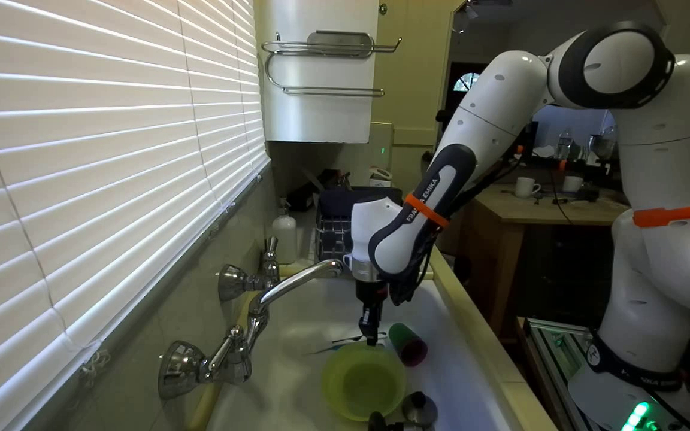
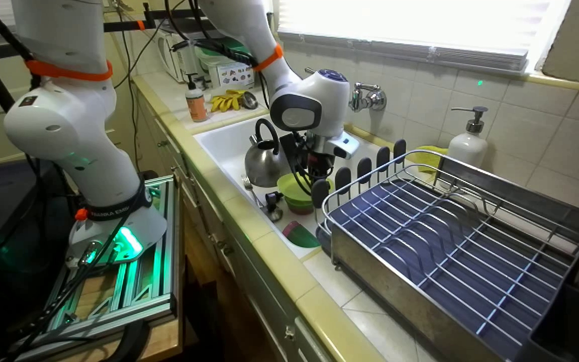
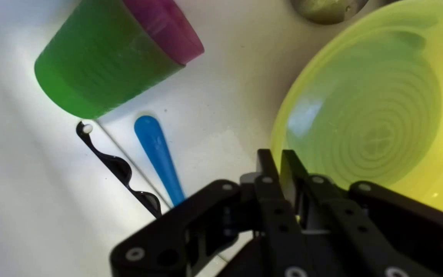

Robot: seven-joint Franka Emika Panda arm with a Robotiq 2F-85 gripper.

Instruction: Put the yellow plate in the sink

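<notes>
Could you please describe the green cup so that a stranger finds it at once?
Look inside the white sink. Beside the yellow plate, away from the blinds, is the green cup. Unlike the plate, it is narrow and lies on its side, with pink at its mouth.

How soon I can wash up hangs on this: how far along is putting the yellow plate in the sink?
Looks done: the plate is within the sink in both exterior views.
At the rim: the end effector is opening in the wrist view; whether it's fully set down, I can't tell.
Left, since the gripper is opening: probably finishing the release.
</notes>
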